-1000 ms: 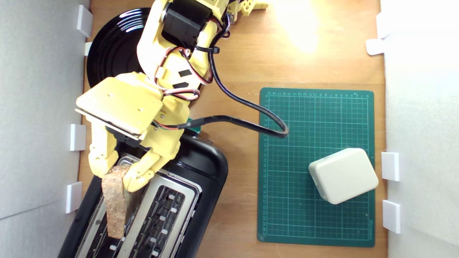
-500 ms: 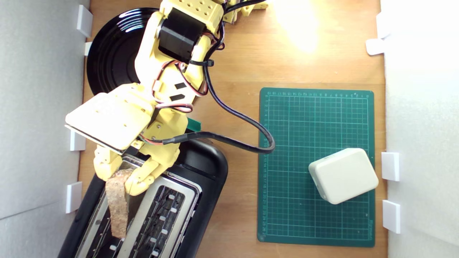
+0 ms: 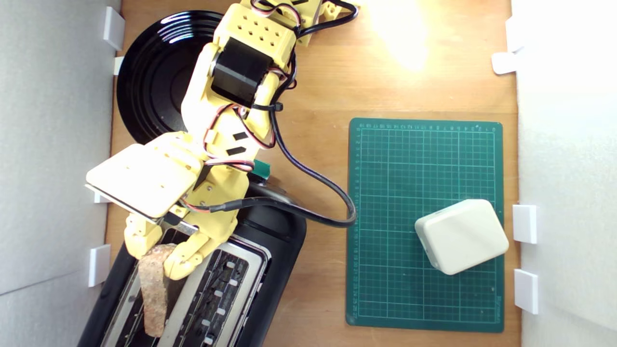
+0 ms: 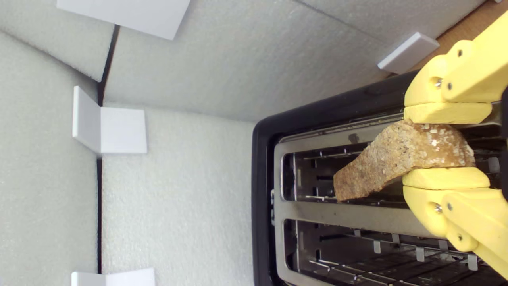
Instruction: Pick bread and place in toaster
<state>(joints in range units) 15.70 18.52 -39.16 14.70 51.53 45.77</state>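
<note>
We are looking down on a brown wooden tabletop (image 3: 337, 86) walled by white foam panels (image 3: 53, 144). Largest on it is the large black two-slot toaster with a silver metal top plate (image 3: 270, 231), which is lying at the lower part of the exterior view's left; its teal-green lever (image 3: 261, 168) is showing just beside the arm. Above the toaster in that view, a glossy black round plate (image 3: 149, 82) is sitting partly under the yellow plastic robot arm (image 3: 226, 120). On the exterior view's right, a dark green gridded cutting mat (image 3: 424, 221) is carrying a cream rounded box (image 3: 462, 236) near its right edge. A black cable (image 3: 313, 178) is looping from the arm over the toaster's corner toward the mat.

We are seeing the yellow fingers (image 4: 446, 145) closing narrowly on the roughly triangular half-slice of rustic bread with a brown crust (image 4: 397, 159), one finger pressing each flat face. The bread (image 3: 153, 289) is standing on edge, tilted, over the toaster slot nearer the foam wall; in the wrist view its lower tip is dipping into that slot's opening while its gripped end is staying above the metal plate. The second slot is showing only its wire guides.
</note>
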